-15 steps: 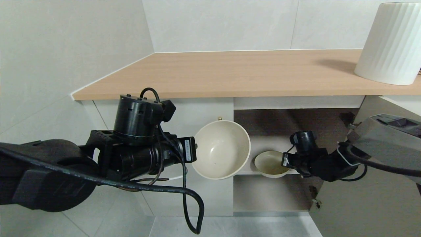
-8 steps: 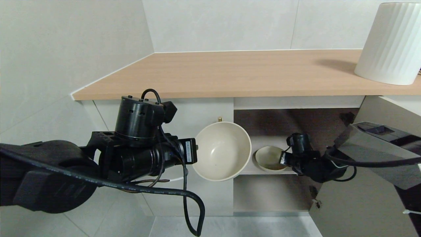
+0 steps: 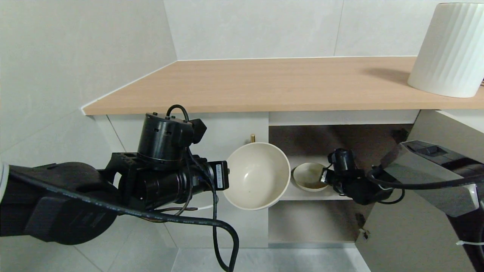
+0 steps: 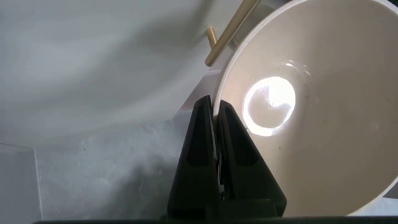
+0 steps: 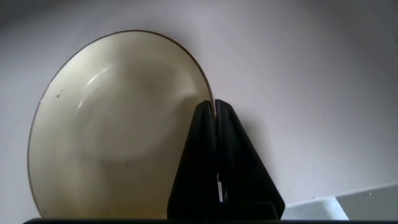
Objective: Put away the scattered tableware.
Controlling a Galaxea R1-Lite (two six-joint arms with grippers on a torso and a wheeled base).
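Under the wooden counter (image 3: 264, 83) there are two bowls in play, one per arm. The left gripper (image 3: 226, 177) is pinched tight on the rim of the big cream bowl (image 3: 255, 175), holding it up in front of the closed cupboard door, just below the one brass knob (image 3: 252, 137), with its open side tipped towards the camera. The right gripper (image 3: 324, 177) is clamped the same way on the edge of the small bowl (image 3: 308, 175), which is inside the open cupboard at the level of the shelf (image 3: 302, 196) (can't tell if it's actually resting on it). One white ribbed pot (image 3: 450, 49) stands on the counter, far right.
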